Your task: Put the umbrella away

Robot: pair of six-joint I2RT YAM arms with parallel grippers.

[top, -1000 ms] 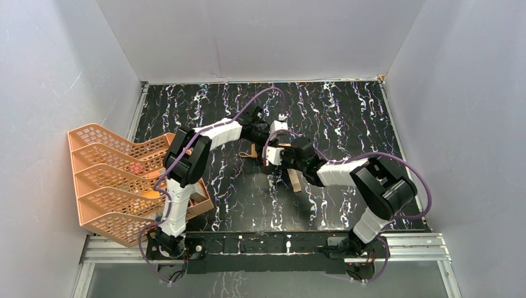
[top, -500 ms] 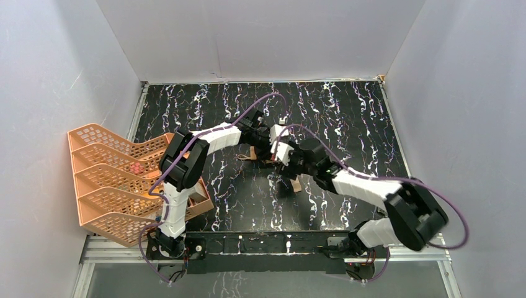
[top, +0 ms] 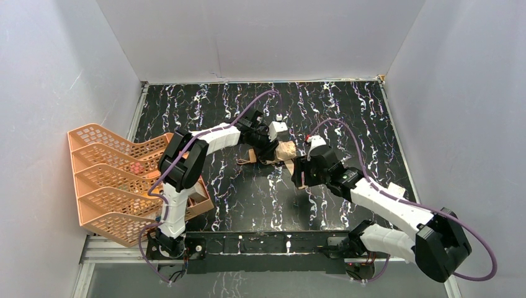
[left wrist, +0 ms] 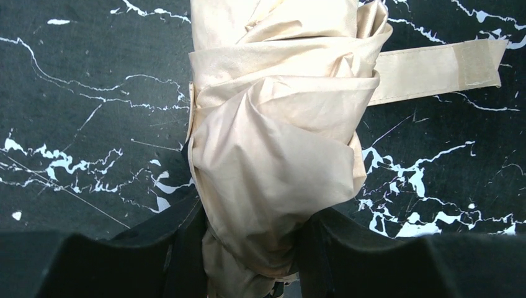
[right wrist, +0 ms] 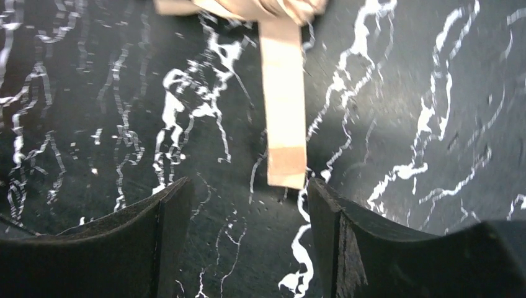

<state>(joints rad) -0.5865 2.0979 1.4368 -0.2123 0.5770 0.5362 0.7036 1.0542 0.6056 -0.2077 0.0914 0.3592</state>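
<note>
Now the umbrella (top: 286, 151) lies folded near the middle of the black marbled table (top: 347, 112), with its beige cloth bunched and wrapped. The left gripper (left wrist: 248, 248) is closed partway on one end of this bundle, and the cloth is pressed between both fingers. The strap (right wrist: 283, 112) lies flat on the table, toward the near side. The right gripper (right wrist: 248, 208) is wide apart over the strap's free end and holds nothing. The orange rack (top: 105, 180) stands at the left edge.
</note>
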